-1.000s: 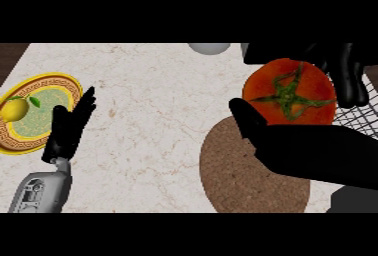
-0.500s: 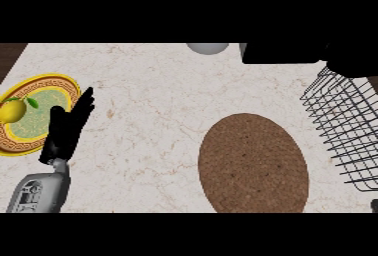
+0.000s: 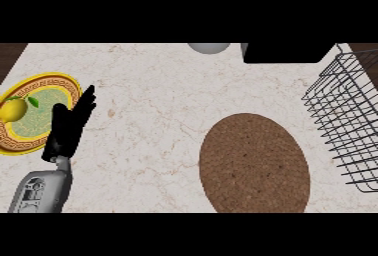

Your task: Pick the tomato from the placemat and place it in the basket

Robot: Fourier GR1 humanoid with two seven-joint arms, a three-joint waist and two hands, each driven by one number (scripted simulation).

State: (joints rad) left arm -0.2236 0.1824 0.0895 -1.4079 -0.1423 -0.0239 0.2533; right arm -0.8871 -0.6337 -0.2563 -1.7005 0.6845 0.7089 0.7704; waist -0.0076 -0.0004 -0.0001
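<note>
The brown oval placemat [image 3: 255,162] lies on the marble counter with nothing on it. A black wire basket [image 3: 347,115] stands at the right edge, partly cut off; no tomato shows in the part I can see. The tomato is nowhere in view, and neither is my right hand. My left hand [image 3: 68,131] rests open at the left, fingers straight and pointing up the counter, beside the plate.
A yellow-rimmed plate [image 3: 44,85] with a lemon [image 3: 13,109] sits at the left edge. A black box-like object [image 3: 288,52] and a grey round object [image 3: 209,47] stand along the counter's far edge.
A second ago my right hand held the tomato above the placemat, close to the view. Hand and tomato have since left the view at the upper right. The left hand has not moved.
</note>
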